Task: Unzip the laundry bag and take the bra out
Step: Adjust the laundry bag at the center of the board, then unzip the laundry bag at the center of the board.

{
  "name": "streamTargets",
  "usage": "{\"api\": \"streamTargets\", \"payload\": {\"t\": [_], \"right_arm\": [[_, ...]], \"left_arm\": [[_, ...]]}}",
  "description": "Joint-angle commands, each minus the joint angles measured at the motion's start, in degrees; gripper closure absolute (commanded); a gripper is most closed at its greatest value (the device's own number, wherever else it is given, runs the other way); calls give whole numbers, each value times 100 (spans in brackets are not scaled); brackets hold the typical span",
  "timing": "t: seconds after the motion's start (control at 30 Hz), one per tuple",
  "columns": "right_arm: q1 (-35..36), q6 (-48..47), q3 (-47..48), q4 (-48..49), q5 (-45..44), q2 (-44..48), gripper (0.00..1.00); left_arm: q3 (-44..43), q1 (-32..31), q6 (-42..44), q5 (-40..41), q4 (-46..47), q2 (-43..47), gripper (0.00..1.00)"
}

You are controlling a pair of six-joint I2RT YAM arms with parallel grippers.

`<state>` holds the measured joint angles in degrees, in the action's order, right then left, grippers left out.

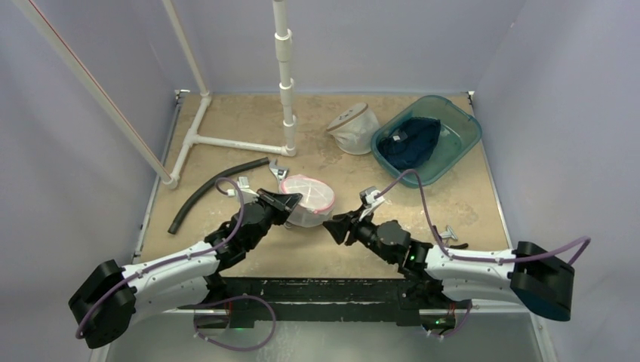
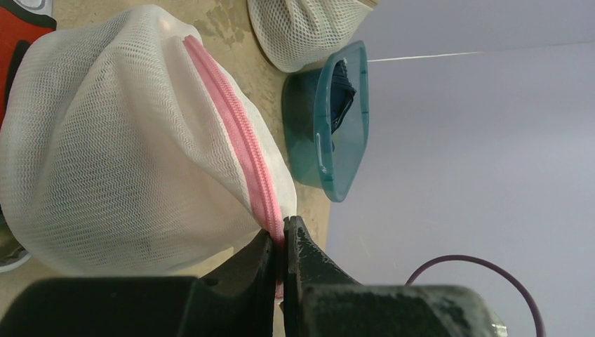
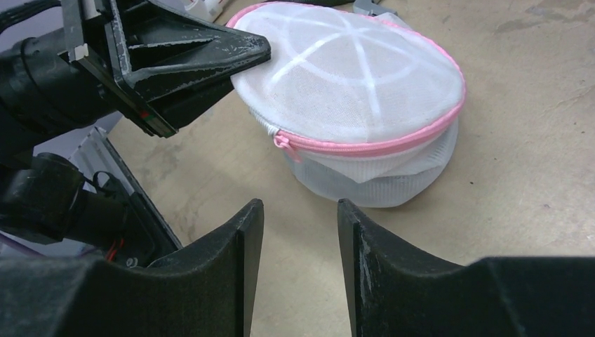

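Left wrist: fingers (image 2: 312, 261) tight on zipper (image 2: 233, 130)

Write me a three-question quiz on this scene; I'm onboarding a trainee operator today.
1. True or false: the left claw is shut on the pink zipper edge of the round white mesh laundry bag.
2. What lies in the teal plastic tub? A) a dark blue garment B) a red towel C) a yellow sponge
3. Fill in: the right claw, short of the bag, is ___.
Key: 1 true; 2 A; 3 open.
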<state>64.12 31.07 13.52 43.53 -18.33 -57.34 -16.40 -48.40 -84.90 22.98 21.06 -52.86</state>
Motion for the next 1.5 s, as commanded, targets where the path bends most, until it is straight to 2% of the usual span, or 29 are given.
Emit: {"api": "streamTargets", "payload": {"t": [0.0, 0.13, 0.57, 0.93, 1.23, 1.47], "right_arm": [[18, 124, 485, 156, 34, -455, 53], [15, 197, 593, 269, 47, -672, 52], [15, 335, 1047, 275, -17, -1408, 55], [8, 271, 1036, 390, -250, -1371, 59], [-36, 242, 1083, 482, -329, -1466, 68], [-32, 255, 1129, 543, -275, -1559, 80]], "left_arm": [[-363, 0, 58, 17, -22, -102, 100], [-538, 4, 113, 13, -327, -116, 100], [-459, 0, 80, -65, -344, 31, 100], [-460, 3, 115, -74, -454, 145, 100], [-460, 5, 136, -173, -436, 171, 100], [-408, -1, 146, -215, -440, 229, 100]]}}
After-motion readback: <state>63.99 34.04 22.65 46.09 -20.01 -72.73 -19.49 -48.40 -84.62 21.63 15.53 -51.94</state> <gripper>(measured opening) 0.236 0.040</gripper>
